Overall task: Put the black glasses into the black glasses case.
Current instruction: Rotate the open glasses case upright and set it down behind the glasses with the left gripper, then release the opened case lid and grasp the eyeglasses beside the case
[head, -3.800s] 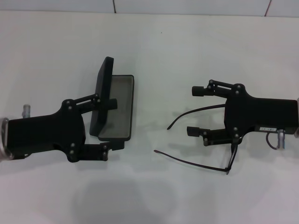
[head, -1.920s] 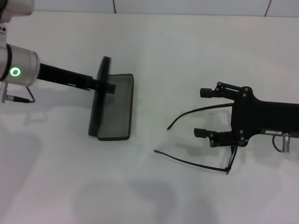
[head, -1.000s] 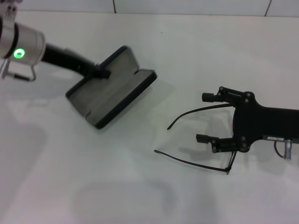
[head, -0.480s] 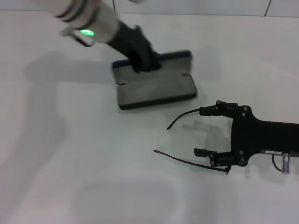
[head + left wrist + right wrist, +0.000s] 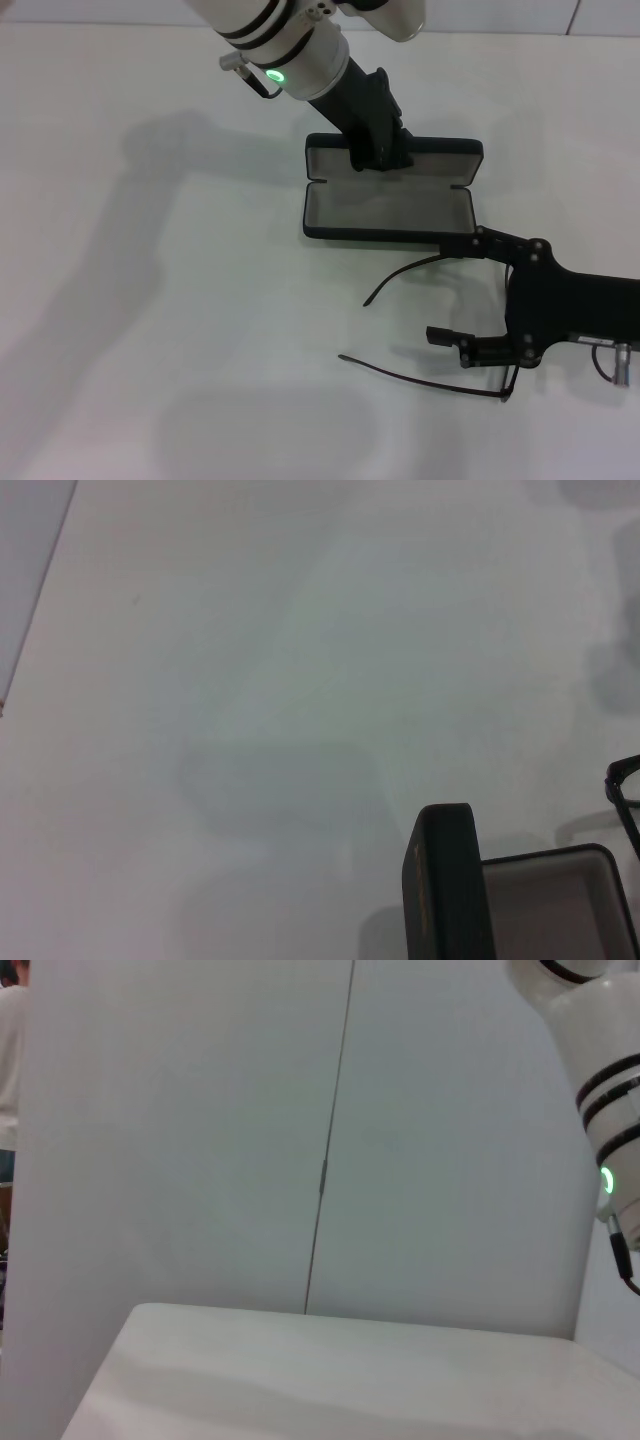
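Head view: nearest the robot, the black glasses lie unfolded on the white table, their temple arms reaching toward the robot's left and their front end under the right gripper. That gripper hovers over the glasses with its jaws spread wide, one fingertip just at the near corner of the black glasses case, the other above the near temple arm; neither finger is seen closing on the frame. Just beyond the glasses, the case lies open, grey lining up, its tray toward the glasses and its lid standing along the far edge. Beyond the tray, the left gripper comes down from the far left and is clamped on the lid, jaws pinching its edge. In the left wrist view the lid's dark edge and a corner of the lined tray show, with a sliver of the glasses beside the case.
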`<state>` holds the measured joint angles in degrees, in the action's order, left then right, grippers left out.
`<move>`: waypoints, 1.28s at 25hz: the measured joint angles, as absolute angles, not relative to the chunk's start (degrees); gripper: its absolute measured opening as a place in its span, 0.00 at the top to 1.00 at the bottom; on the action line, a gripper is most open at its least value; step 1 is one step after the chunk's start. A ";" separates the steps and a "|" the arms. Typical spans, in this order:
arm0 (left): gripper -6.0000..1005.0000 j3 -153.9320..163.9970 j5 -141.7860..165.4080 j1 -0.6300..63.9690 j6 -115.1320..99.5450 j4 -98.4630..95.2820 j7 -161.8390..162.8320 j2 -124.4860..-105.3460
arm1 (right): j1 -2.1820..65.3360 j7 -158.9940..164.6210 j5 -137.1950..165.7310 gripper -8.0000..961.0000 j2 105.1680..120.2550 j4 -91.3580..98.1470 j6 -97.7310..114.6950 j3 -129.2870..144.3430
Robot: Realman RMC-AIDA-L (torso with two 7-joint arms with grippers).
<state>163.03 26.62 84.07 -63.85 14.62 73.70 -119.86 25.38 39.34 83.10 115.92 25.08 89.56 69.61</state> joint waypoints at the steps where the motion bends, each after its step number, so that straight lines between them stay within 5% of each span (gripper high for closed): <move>1: 0.79 163.03 26.62 84.07 -63.81 14.61 73.95 -119.87 | 25.18 39.28 83.09 0.08 115.92 25.08 89.57 69.49; 5: 0.79 163.03 26.69 84.10 -64.33 14.58 75.25 -119.82 | 24.93 39.26 83.06 0.09 115.79 25.09 89.56 69.35; 13: 0.51 162.94 12.34 79.86 -71.46 15.11 67.92 -119.60 | 25.24 39.24 82.92 0.10 115.85 25.55 89.40 69.33; 19: 0.36 162.96 -14.05 66.98 -87.07 17.34 58.19 -118.56 | 25.41 41.78 82.45 0.10 115.17 31.67 90.22 69.29; 24: 0.26 162.95 -28.67 53.19 -88.78 16.39 53.16 -119.57 | 25.52 49.80 98.82 0.11 113.53 50.54 91.15 69.83; 32: 0.26 162.94 -40.46 40.87 -91.37 13.44 51.38 -119.54 | 32.57 65.37 131.37 0.12 115.36 78.73 105.08 70.37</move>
<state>162.94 -40.46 40.87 -91.37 13.44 51.38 -119.54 32.57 65.37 131.37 115.36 78.73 105.09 70.37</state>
